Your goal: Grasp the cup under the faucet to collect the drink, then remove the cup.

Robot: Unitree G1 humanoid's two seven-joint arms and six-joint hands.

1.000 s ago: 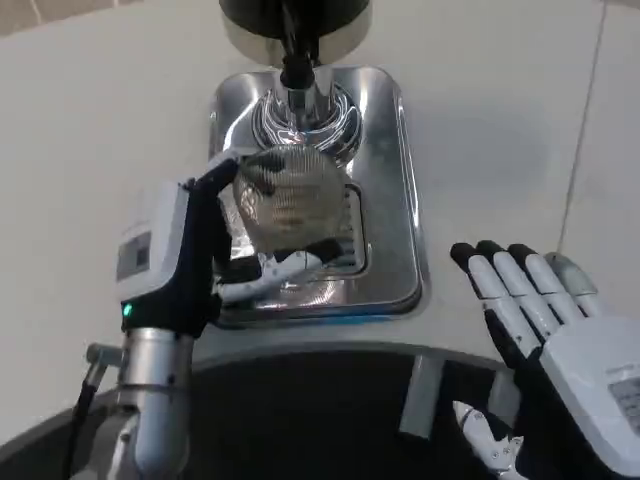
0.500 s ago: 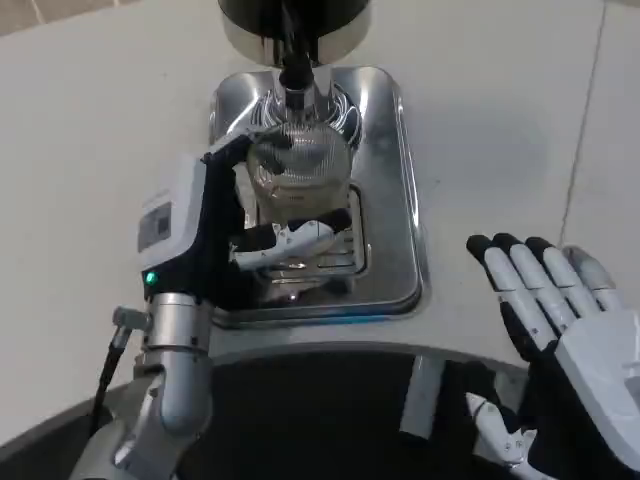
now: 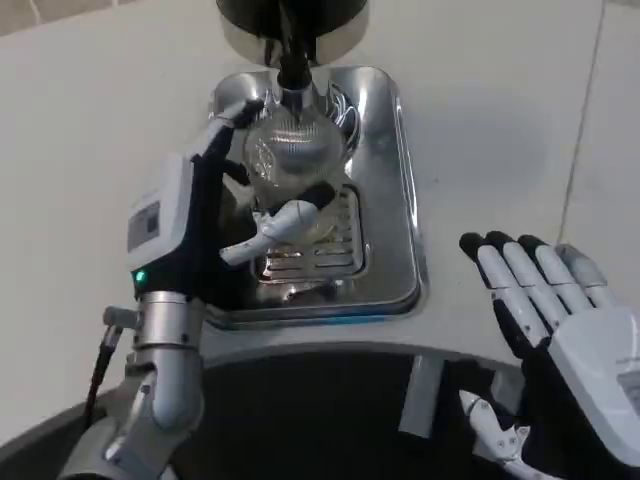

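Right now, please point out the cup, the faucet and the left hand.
cup (image 3: 285, 150), head view, on its ribbed clear wall.
faucet (image 3: 294, 72), head view, on the dark spout above the cup.
left hand (image 3: 200, 225), head view, on the dark palm beside the cup.

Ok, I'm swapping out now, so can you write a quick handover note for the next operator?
Left hand: letting go of the clear cup, fingers opening.
Right hand: open, fingers spread, waiting right of the drip tray.
Cup sits over the tray, right beneath the faucet.
Done: cup grasped and placed under the faucet.
Left: collect the drink (cannot tell any flow or fill), then take the cup away.
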